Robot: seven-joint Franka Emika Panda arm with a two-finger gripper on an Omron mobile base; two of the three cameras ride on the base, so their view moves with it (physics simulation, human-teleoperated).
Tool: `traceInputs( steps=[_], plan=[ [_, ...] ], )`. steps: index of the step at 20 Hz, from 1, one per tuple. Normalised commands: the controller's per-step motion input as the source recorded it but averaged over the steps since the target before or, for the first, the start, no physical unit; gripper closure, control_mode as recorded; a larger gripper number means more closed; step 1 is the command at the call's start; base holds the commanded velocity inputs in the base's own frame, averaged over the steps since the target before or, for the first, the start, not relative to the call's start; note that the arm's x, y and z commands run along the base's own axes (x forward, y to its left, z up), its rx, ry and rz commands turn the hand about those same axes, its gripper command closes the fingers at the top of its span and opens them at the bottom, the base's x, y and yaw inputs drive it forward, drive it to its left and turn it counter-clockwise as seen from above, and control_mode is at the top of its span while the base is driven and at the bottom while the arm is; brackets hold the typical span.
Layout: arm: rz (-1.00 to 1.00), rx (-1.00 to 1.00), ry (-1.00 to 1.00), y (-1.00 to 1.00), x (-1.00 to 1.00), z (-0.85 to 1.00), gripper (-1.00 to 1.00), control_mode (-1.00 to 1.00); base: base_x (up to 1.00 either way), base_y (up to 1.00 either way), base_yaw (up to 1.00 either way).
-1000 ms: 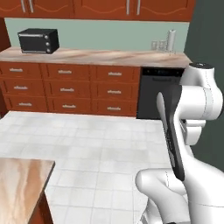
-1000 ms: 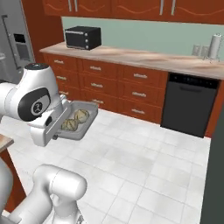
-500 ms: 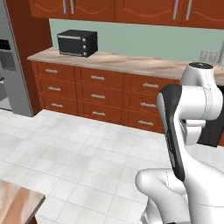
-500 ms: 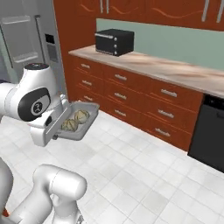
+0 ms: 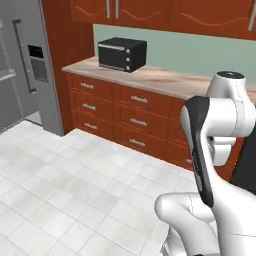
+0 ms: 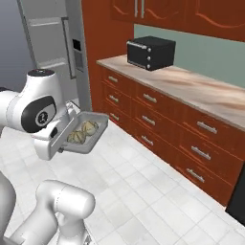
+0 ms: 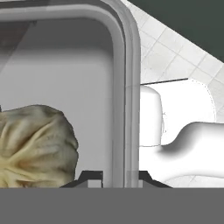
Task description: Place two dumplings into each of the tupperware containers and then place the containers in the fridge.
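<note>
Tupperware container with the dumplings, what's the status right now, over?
Jaws shut on tupperware container rim. Two dumplings inside. Container carried above floor; fridge ahead, nothing between.

One tupperware container (image 6: pixel 84 134), rim pinched between the fingers (image 7: pixel 89 176). Two dumplings (image 6: pixel 82 133) inside it, side by side just past the fingertips; the hand view catches one up close. One fridge (image 6: pixel 50 52), beyond the held container. One black microwave (image 6: pixel 150 52) on the one counter (image 6: pixel 206 95), well off to the side of the fingers. Cabinet base below it: three drawer columns counted in the right base view, three drawers each.
</note>
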Motion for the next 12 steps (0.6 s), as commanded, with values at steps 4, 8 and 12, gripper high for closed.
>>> traceInputs(
  steps=[4,8,12],
  plan=[
    [0.00,0.00,0.00,0.00,0.00,0.00,1.00,1.00,1.00,0.00,0.41],
    [0.00,0.00,0.00,0.00,0.00,0.00,1.00,1.00,1.00,0.12,0.40],
    [0.00,0.00,0.00,0.00,0.00,0.00,1.00,1.00,1.00,0.30,0.37]
  ],
)
